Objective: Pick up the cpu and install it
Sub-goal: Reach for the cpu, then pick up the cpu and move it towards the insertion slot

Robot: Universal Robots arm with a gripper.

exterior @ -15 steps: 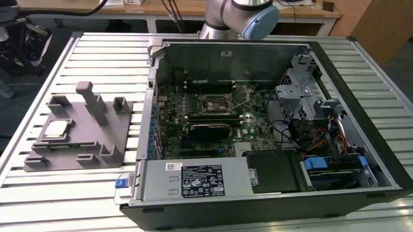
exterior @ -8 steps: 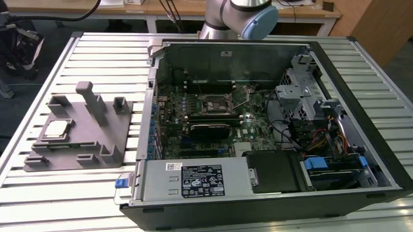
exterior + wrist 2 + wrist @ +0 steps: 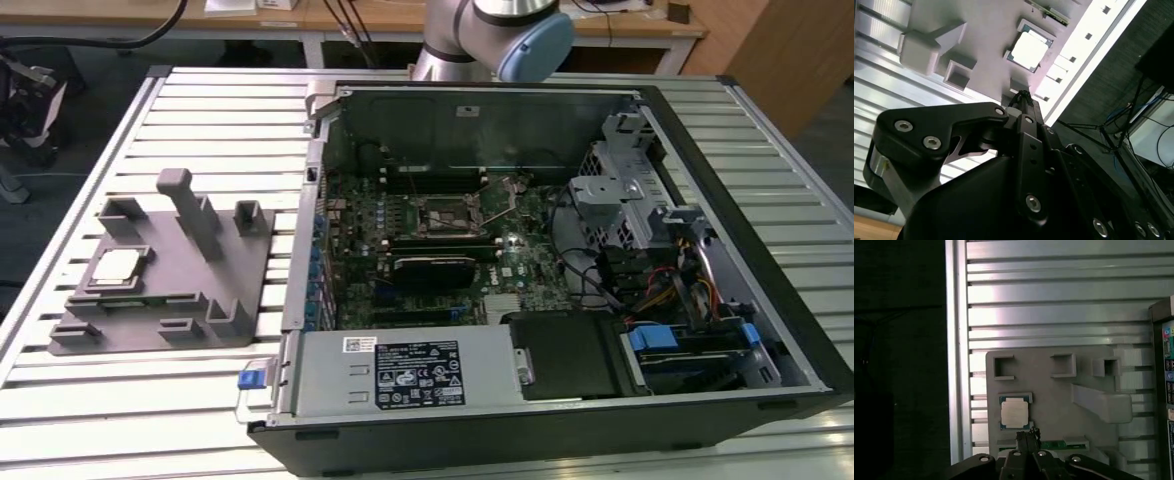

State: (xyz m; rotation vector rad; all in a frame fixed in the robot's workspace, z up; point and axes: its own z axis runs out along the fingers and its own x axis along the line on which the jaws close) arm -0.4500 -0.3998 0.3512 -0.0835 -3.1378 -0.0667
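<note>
The cpu (image 3: 118, 265) is a small square chip with a silvery top, lying flat in a recess of the grey plastic tray (image 3: 160, 320) at the exterior view's left. Both wrist views look down on the cpu (image 3: 1015, 413) (image 3: 1029, 50) from well above. My gripper (image 3: 1028, 432) (image 3: 1021, 94) hangs high over the tray, close beside the chip in the picture, apart from it. Its black fingers are pressed together with nothing between them. The black square socket (image 3: 451, 213) with a metal lever sits in the motherboard inside the open computer case (image 3: 781, 330).
The tray carries several upright blocks, including a tall post (image 3: 187, 205) and a long bar (image 3: 1101, 402). The case stands on a slatted metal table (image 3: 214, 110); its drive cage and cables (image 3: 641, 215) fill the exterior view's right. The arm's base (image 3: 487, 35) is behind the case.
</note>
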